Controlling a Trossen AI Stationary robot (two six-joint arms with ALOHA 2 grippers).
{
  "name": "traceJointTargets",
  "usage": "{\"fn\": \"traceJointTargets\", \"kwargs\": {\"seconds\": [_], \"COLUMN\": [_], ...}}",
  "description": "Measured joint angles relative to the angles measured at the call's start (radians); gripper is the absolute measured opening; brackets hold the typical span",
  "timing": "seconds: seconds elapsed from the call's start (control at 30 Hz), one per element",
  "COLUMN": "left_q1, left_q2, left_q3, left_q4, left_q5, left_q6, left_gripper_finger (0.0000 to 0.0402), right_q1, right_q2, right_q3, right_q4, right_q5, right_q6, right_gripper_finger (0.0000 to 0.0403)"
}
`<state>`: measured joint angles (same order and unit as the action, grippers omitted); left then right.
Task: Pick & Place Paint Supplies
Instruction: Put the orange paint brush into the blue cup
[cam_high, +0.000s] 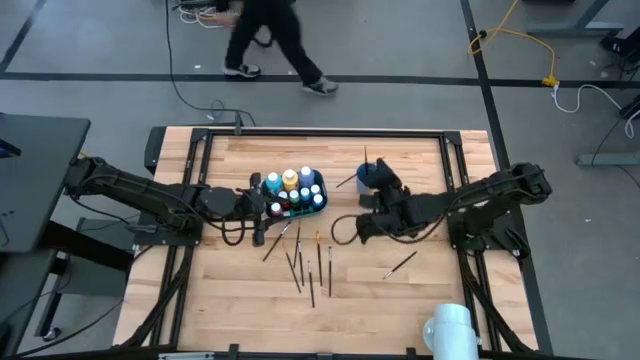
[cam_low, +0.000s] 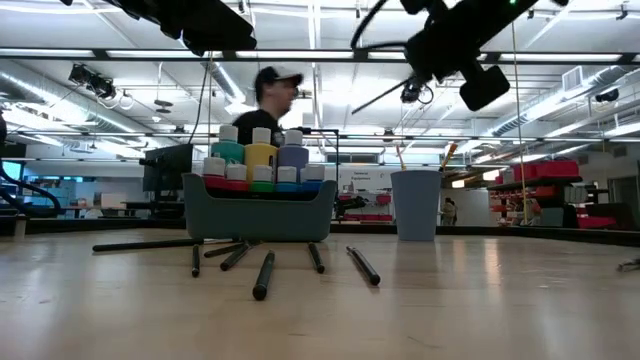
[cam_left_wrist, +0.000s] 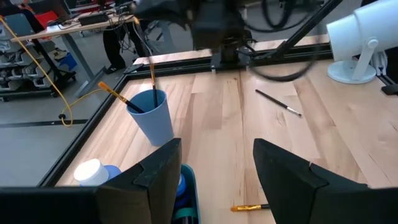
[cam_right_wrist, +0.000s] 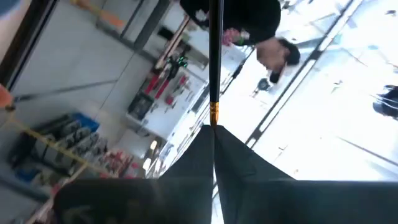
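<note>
The teal bin (cam_high: 318, 204) holds several white-capped paint bottles (cam_high: 290, 181). Several dark paintbrushes (cam_high: 308, 265) lie flat on the table near the bin, and one more brush (cam_high: 400, 265) lies to the right. The blue cup (cam_high: 368, 176) stands right of the bin with brushes in it. My left gripper (cam_high: 260, 218) is open at the bin's left near corner; in its wrist view the open fingers (cam_left_wrist: 155, 177) frame the table. My right gripper (cam_low: 425, 72) hangs high over the cup (cam_low: 417, 205), shut on a paintbrush (cam_low: 378, 96). My right gripper pinches the paintbrush between its two shut fingers (cam_right_wrist: 233, 152), just behind the gold ferrule (cam_right_wrist: 213, 115). The dark handle (cam_right_wrist: 214, 56) runs straight out past the fingertips. The brush is lifted clear, slanting a little downward toward the table's left.
A white lamp-like object (cam_high: 450, 328) stands at the table's near right corner. A black frame rail (cam_high: 330, 133) runs along the far edge. A person (cam_high: 270, 40) walks on the floor beyond the table. Bare wood lies right of the brushes (cam_high: 440, 290).
</note>
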<state>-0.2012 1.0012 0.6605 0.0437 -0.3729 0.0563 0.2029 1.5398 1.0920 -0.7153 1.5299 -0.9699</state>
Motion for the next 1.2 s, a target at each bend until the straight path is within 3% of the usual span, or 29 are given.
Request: {"fn": "traceJointTargets", "kwargs": {"seconds": [0.2, 0.33, 0.53, 0.63, 0.73, 1.0, 1.2], "left_q1": [0.0, 0.0, 0.0, 0.0, 0.0, 0.0, 0.0], "left_q2": [0.0, 0.0, 0.0, 0.0, 0.0, 0.0, 0.0], "left_q3": [0.0, 0.0, 0.0, 0.0, 0.0, 0.0, 0.0], "left_q4": [0.0, -0.001, 0.0, 0.001, 0.01, 0.017, 0.016], "left_q5": [0.0, 0.0, 0.0, 0.0, 0.0, 0.0, 0.002], "left_q6": [0.0, 0.0, 0.01, 0.008, 0.005, 0.004, 0.004], "left_gripper_finger": [0.021, 0.021, 0.021, 0.021, 0.021, 0.021, 0.021], "right_q1": [-0.102, -0.135, -0.15, -0.159, -0.163, -0.167, -0.169], "right_q2": [0.0, -0.001, -0.011, -0.014, -0.011, 0.001, 0.002], "right_q3": [-0.032, -0.076, -0.088, -0.088, -0.088, -0.117, -0.123], "right_q4": [-0.067, -0.249, -0.454, -0.455, -0.433, -0.132, -0.081], "right_q5": [-0.018, -0.037, -0.014, -0.022, -0.071, -0.137, -0.28], "right_q6": [0.003, -0.024, 0.209, 0.209, 0.074, -0.187, -0.216], "right_gripper_finger": [0.0, 0.0, 0.0, 0.0, 0.0, 0.0, 0.0003]}}
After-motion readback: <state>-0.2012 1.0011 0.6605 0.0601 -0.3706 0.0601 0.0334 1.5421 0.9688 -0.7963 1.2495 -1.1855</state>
